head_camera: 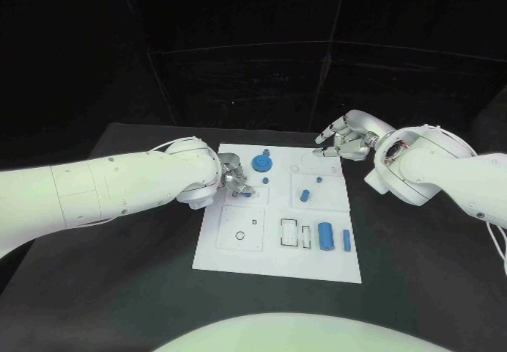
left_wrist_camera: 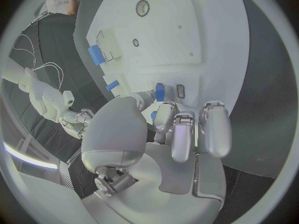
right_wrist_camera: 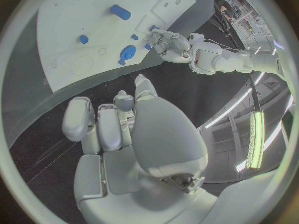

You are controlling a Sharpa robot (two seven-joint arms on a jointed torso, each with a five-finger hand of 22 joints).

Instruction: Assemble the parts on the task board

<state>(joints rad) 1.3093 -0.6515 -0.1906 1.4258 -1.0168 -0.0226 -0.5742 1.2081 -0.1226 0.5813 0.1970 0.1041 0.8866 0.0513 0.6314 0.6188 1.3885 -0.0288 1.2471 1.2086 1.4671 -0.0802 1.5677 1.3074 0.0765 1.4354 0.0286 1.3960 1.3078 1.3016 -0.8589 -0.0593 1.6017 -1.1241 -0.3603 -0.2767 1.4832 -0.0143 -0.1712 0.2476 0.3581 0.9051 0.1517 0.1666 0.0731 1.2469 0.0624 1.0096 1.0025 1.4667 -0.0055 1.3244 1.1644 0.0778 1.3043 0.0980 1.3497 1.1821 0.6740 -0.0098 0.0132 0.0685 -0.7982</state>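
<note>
Task board [head_camera: 277,253] holds blue parts; left hand [head_camera: 234,180] pinches one [head_camera: 245,195], right hand [head_camera: 346,141] empty, fingers apart

Black table [head_camera: 127,242], white task board [head_camera: 241,253] lying flat at its middle

A robotics lab or test cell: a black tabletop [head_camera: 127,293] fills the lower head view, black curtain panels [head_camera: 243,73] close off the upper half, and a white task board [head_camera: 277,249] with machined recesses lies at centre.
</note>
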